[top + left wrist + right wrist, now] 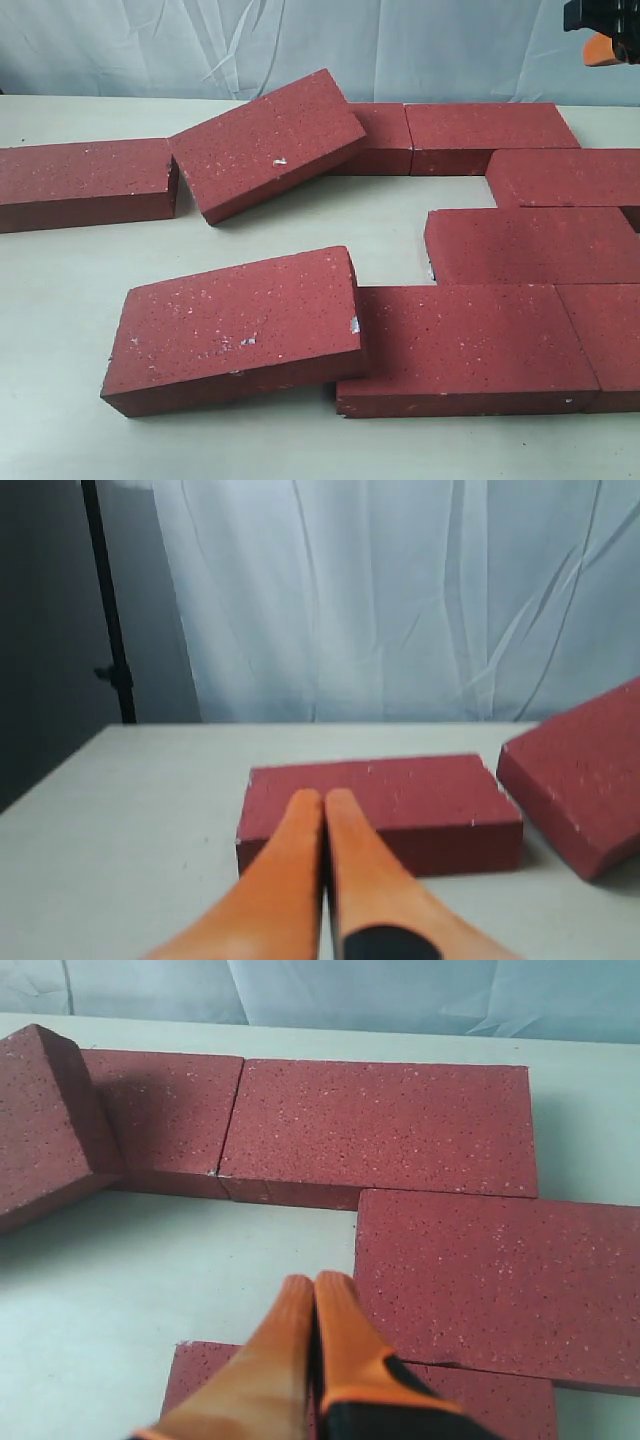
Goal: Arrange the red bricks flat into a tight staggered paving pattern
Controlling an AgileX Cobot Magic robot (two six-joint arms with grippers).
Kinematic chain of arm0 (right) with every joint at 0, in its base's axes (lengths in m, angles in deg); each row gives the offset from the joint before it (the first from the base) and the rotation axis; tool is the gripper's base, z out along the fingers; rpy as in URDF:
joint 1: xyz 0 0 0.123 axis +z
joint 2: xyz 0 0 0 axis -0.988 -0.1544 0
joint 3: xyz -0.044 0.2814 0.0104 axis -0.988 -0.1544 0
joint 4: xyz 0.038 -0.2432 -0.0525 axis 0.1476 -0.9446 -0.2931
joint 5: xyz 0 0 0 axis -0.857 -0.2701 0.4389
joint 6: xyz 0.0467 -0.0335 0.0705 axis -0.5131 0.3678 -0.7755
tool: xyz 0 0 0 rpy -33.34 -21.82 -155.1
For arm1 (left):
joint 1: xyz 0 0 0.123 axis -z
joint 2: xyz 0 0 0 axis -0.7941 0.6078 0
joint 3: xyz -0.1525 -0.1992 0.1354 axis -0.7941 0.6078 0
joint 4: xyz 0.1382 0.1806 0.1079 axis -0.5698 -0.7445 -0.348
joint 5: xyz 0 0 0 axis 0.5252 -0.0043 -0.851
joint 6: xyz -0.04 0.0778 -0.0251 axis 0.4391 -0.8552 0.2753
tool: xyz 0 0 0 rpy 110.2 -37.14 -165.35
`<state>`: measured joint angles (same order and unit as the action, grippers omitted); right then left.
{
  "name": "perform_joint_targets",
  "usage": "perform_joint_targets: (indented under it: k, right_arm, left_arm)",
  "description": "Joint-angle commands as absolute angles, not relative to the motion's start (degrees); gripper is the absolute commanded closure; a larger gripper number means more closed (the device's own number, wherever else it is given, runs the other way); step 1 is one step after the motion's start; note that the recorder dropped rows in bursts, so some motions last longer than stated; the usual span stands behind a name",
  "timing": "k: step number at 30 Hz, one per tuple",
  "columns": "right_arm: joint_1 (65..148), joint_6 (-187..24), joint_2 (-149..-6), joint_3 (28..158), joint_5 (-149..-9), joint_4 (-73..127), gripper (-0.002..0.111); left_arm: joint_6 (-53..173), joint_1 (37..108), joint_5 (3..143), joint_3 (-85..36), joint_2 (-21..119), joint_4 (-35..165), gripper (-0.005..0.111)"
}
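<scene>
The red bricks (pixel 530 245) lie on a pale table (pixel 60 400). Their rough matte faces are flecked with small white and grey speckles, with a few white chips at edges and corners. Most lie flat in staggered rows on the right of the exterior view, edges touching or nearly so, around a patch of bare table in the middle.

Two are not flat. The tilted back brick (pixel 265 140) leans with its far end up on a back-row brick (pixel 385 135). The tilted front brick (pixel 235 325) rests its right end on the edge of the front-row brick (pixel 465 345). The far-left brick (pixel 80 185) lies flat by itself, just beside the tilted back brick.

The left gripper (pixel 323 798) has its orange fingers pressed together with nothing between them. It points at the far-left brick, but the tips do not touch it. The right gripper (pixel 313 1282) is likewise closed on nothing, high up at the right, with a brick (pixel 200 1375) partly hidden beneath it.

A creased white curtain (pixel 400 580) hangs behind the table, and a black stand pole (pixel 105 600) rises at its far corner. A black-and-orange arm part (pixel 600 30) juts into the exterior view's top right corner — clear of every brick.
</scene>
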<state>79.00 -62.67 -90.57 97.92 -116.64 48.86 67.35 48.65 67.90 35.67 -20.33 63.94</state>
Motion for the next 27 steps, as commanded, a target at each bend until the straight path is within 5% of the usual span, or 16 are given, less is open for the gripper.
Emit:
perform_joint_targets:
  k: [1,27]
  right_arm:
    - [78.9,-62.3,-90.6,98.3,-116.4,49.1,0.109]
    - [78.9,-62.3,-90.6,98.2,-116.5,49.1,0.109]
  left_arm:
    - [67.7,48.6,77.4,35.9,-20.6,63.9,0.107]
    - [68.0,48.6,80.4,35.9,-20.6,64.5,0.107]
